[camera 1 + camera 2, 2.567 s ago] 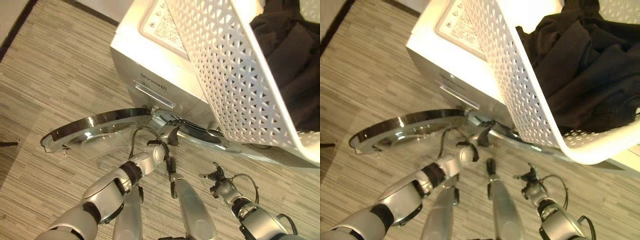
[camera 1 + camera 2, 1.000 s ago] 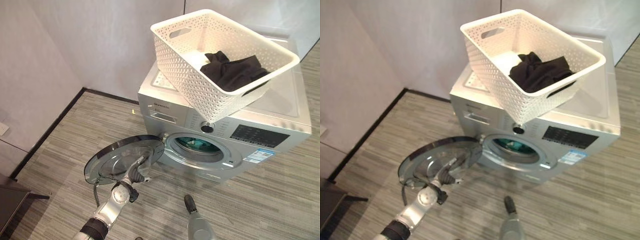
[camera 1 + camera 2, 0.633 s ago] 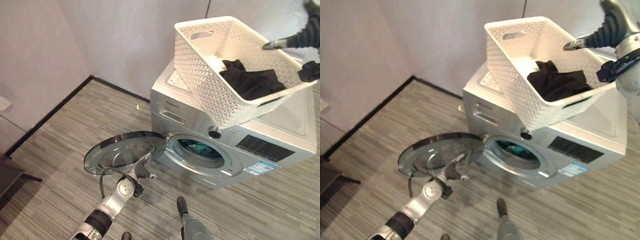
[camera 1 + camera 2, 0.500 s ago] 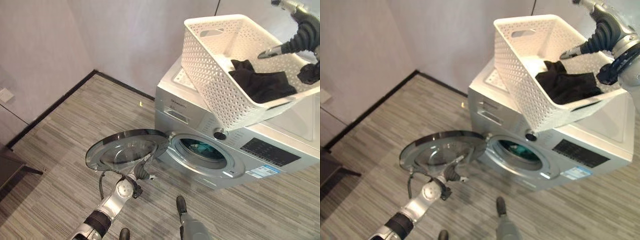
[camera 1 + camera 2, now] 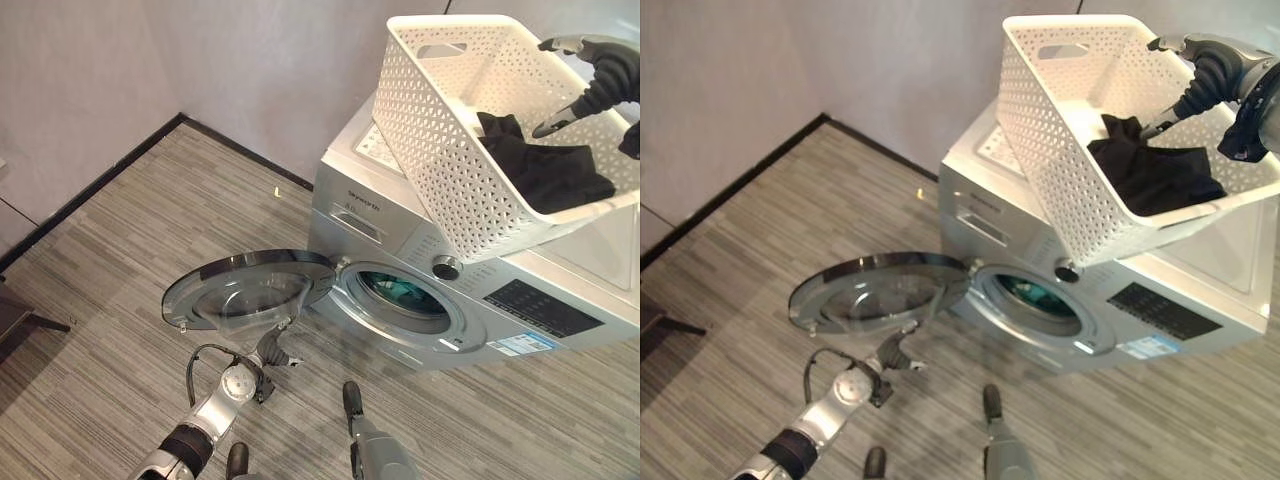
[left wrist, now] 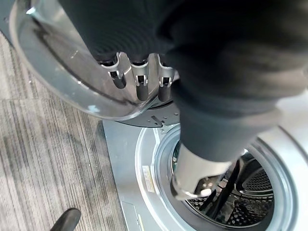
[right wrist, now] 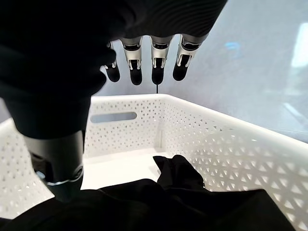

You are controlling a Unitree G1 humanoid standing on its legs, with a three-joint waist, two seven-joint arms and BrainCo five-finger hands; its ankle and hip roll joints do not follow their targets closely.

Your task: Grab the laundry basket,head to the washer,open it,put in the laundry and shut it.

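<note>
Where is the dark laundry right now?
The dark laundry lies inside the white basket on top of the washer, upper right in the eye views, beneath the right hand.

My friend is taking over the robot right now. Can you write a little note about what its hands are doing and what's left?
Left hand: open, low by the washer door, holding nothing.
Right hand: open, above the black laundry in the white basket.
Basket sits tilted on the washer.
Done: basket brought, door swung open.
Left: grab the laundry, put it in the drum, shut the door.
</note>
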